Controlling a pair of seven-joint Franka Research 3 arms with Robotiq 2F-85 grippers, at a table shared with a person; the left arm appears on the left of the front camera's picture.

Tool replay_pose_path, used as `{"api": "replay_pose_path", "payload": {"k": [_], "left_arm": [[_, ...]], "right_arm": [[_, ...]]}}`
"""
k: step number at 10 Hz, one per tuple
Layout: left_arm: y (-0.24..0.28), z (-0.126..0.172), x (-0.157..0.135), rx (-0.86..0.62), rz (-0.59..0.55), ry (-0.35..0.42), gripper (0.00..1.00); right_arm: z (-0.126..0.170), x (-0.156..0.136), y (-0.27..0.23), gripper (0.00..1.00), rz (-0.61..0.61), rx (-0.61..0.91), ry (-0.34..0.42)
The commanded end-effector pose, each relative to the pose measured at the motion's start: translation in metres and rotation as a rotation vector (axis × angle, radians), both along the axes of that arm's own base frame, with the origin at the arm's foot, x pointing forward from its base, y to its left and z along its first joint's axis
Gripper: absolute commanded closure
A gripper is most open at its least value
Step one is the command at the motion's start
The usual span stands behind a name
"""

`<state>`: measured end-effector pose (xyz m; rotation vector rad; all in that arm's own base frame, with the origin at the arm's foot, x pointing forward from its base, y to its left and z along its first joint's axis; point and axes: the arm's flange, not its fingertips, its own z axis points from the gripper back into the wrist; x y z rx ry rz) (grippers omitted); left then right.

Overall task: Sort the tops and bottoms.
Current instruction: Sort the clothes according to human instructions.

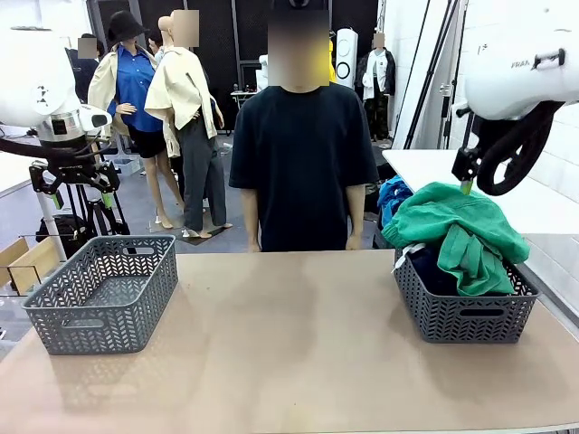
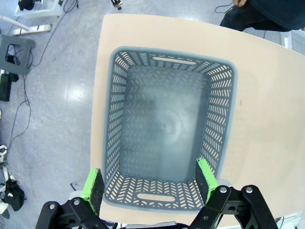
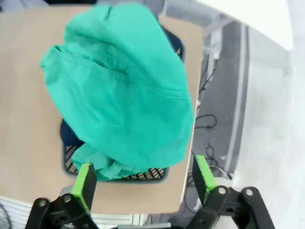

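Green garment (image 1: 457, 226) lies on top of the pile in the grey basket (image 1: 466, 316) at the robot's right side of the table (image 1: 289, 353), directly below the right gripper (image 3: 145, 174). In the right wrist view the cloth spreads wide over the basket and hides most of it; a dark navy garment (image 3: 69, 136) shows under its edge. A white cord (image 1: 409, 253) hangs from the green cloth at the basket's far left corner.

The right gripper hangs above the pile with its two green pads (image 3: 86, 183) spread wide apart, and nothing is between them. It does not touch the cloth.

The left gripper (image 2: 150, 183) hovers over the other grey basket (image 2: 167, 129), which stands at the table's left end with its floor bare. Its fingers are also spread wide, holding nothing, and the basket's near wall sits between them in the wrist view.

A person in a black T-shirt (image 1: 303, 163) stands at the far side of the table, between the two baskets.
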<state>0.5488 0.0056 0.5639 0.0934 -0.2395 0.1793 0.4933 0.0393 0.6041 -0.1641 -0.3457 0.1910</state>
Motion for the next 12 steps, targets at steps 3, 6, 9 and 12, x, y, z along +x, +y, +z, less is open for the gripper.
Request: {"api": "replay_pose_path", "payload": {"k": [3, 6, 9, 12], "left_arm": [[0.003, 0.002, 0.000, 0.001, -0.007, -0.004, 0.00], [0.003, 0.002, 0.000, 0.001, -0.007, -0.004, 0.00], [0.003, 0.002, 0.000, 0.001, -0.007, -0.004, 0.00], [0.003, 0.002, 0.000, 0.001, -0.007, -0.004, 0.00]], "right_arm": [[0.066, -0.010, -0.004, 0.00, -0.065, 0.012, -0.116], [0.075, -0.014, -0.006, 0.00, -0.036, 0.018, -0.133], [0.075, -0.014, -0.006, 0.00, -0.036, 0.018, -0.133], [0.075, -0.014, -0.006, 0.00, -0.036, 0.018, -0.133]]}}
